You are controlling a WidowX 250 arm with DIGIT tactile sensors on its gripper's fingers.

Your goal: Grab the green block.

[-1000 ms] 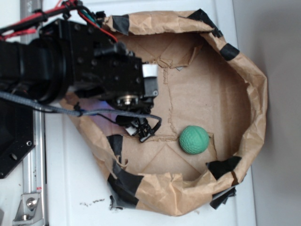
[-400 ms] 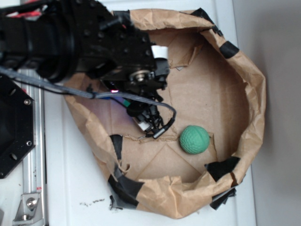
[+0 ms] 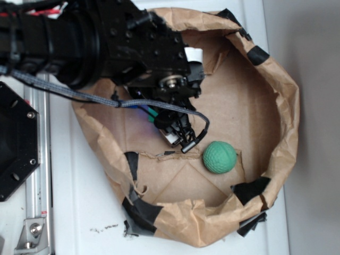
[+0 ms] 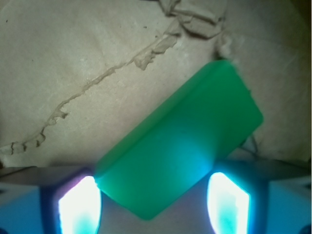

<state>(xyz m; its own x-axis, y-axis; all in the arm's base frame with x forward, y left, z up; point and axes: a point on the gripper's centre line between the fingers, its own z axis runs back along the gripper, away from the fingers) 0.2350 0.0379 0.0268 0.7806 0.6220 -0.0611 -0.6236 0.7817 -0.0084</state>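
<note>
The gripper [image 4: 153, 195] hangs low over the floor of the bag [image 3: 287, 90], jaws spread wide, its two lit fingers [image 4: 78, 204] flanking the near end of the block [image 4: 180, 151]. It holds nothing: the block lies flat on the paper, angled across the gap, one corner running up and away from the fingers, and neither pad looks to be touching it. That skew matters, since closing now would likely catch the slab by its corners rather than its long edges.

From outside, the arm [image 3: 79, 42] reaches in over the bag's rim, and only a sliver of green shows under the wrist, left of the ball [image 3: 219, 157] and apart from it. The ball sits clear of the jaws, so it should not interfere.
</note>
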